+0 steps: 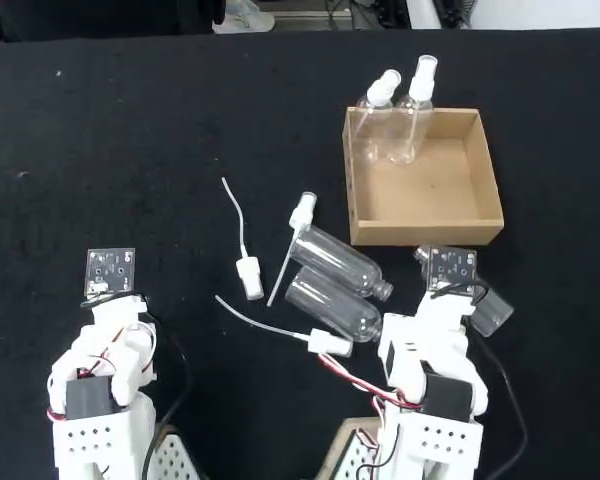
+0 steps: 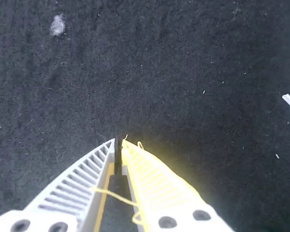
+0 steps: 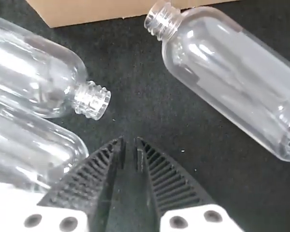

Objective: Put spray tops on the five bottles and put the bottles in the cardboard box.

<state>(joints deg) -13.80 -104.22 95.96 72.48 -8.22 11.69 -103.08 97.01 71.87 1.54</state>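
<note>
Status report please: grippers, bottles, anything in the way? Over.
Left gripper shut, empty; right gripper shut, empty. Two capped clear plastic bottles in brown cardboard box; three uncapped bottles lie on black table. Three white spray tops loose nearby.

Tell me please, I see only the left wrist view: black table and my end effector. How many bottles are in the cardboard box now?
Observer: Two capped bottles are inside the cardboard box, against its far wall.
Operator: Where are the other three?
Observer: They lie on the table without tops: a pair of bottles side by side between the arms, nearer the right one, and a third bottle close to the right end effector.
Operator: And the tops for them?
Observer: Three loose spray tops lie on the table around the pair, none attached.
</note>
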